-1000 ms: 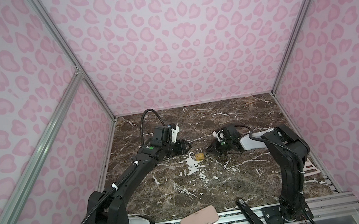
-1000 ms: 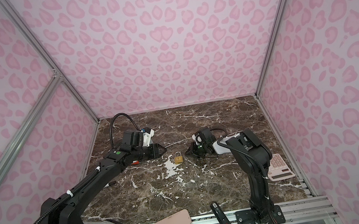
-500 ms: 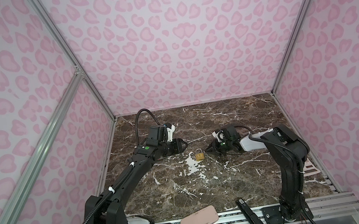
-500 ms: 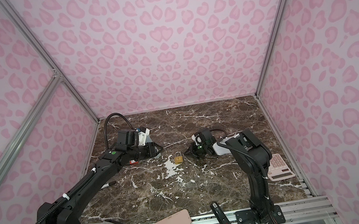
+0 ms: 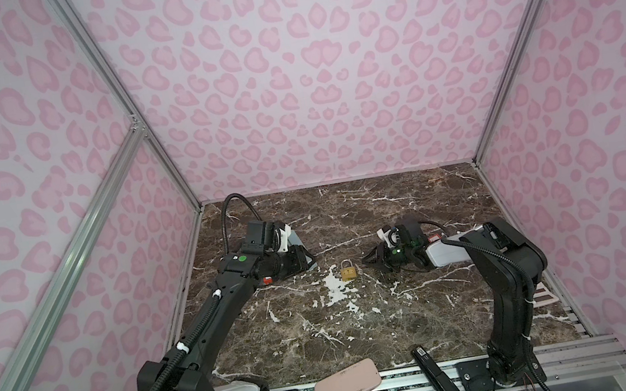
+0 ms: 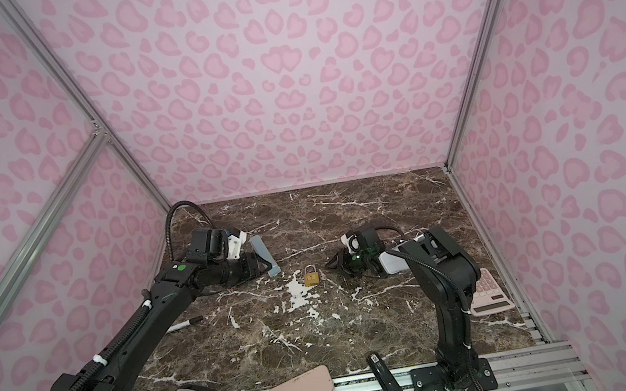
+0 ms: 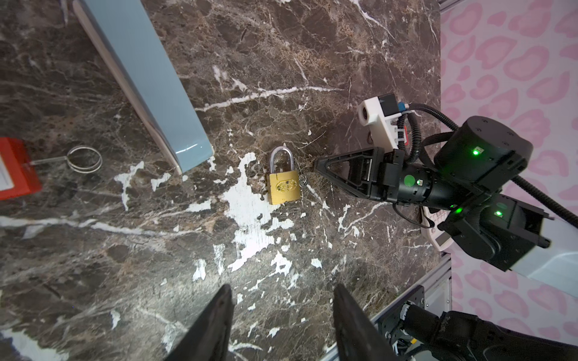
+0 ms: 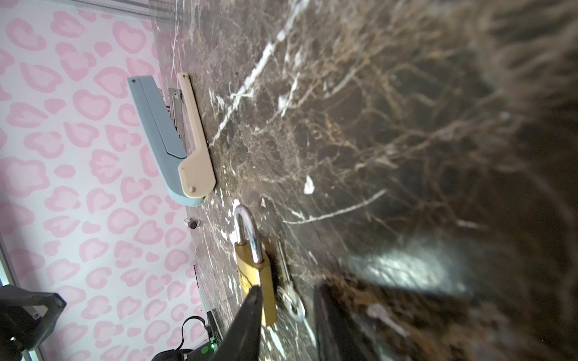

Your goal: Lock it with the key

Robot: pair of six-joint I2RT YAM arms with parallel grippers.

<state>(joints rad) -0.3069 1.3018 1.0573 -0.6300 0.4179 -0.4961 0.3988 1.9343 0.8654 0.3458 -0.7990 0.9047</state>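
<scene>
1. Two grippers sit over the table [image 5: 389, 210], the right one low and the left one higher, tips turned toward each other, with the brass padlock [image 5: 348, 271] between them near the table's middle.
2. Flat on the marble, the padlock points its shackle toward 12 o'clock in both top views.
3. At the padlock's 3 o'clock is the right gripper [image 7: 319, 165], just beside the lock and not touching it. Its fingers [image 8: 247, 322] stand parted, and nothing is clamped between them.
4. Also flat on the table, the key [image 8: 291, 300] lies close against the padlock's 3 o'clock side, between the lock body and the right gripper's tips. In the right wrist view it lies just ahead of the gap between the two fingers.
5. Between 9 and 10 o'clock of the padlock is the left gripper [image 7: 283, 289], farther from the lock than the right one. Its fingers are spread wide and it holds nothing.
6. Toward the padlock's 10 o'clock a blue stapler [image 6: 263, 254] lies on the table, just beside the left gripper.
</scene>
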